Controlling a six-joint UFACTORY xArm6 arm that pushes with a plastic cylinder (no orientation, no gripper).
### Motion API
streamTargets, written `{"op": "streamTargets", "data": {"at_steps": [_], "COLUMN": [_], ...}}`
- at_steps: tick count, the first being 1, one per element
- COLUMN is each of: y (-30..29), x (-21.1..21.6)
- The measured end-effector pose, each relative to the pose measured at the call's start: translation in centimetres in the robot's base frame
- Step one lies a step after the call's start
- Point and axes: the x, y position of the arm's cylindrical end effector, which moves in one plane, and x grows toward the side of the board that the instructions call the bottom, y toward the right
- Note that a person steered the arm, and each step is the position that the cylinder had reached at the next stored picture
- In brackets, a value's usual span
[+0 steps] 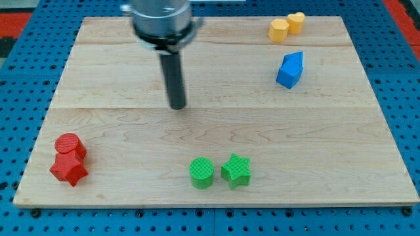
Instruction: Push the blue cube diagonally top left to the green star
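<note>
Near the board's top right, the blue cube (290, 70) sits untouched, well apart from the green star (236, 171), while my tip (177, 106), a jawless rod, stands mid-board.

The board (216, 124) is pale wood with a fine lengthwise grain and faint darker lines where its planks join. Around it lies a bright blue surface (20, 78) dotted with a regular grid of small holes, with a patch of red at the view's top right. The rod (174, 78) is dark grey to black, and so is my tip (178, 107); the collar (161, 19) above is shiny grey metal. The blue block (289, 70) is a strong mid blue. The green star (235, 171) and green cylinder (202, 173) share one bright green. The red cylinder (69, 145) and red star (68, 168) are vivid red. The two yellow blocks (286, 27) are warm orange-yellow
</note>
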Motion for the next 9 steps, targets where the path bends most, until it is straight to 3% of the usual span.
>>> {"op": "streamTargets", "data": {"at_steps": [1, 3, 4, 5, 7, 9], "y": [6.5, 21.5, 23.2, 20.4, 17.0, 20.2], "x": [-0.1, -4.4, -8.1, -10.0, -6.0, -3.8]}}
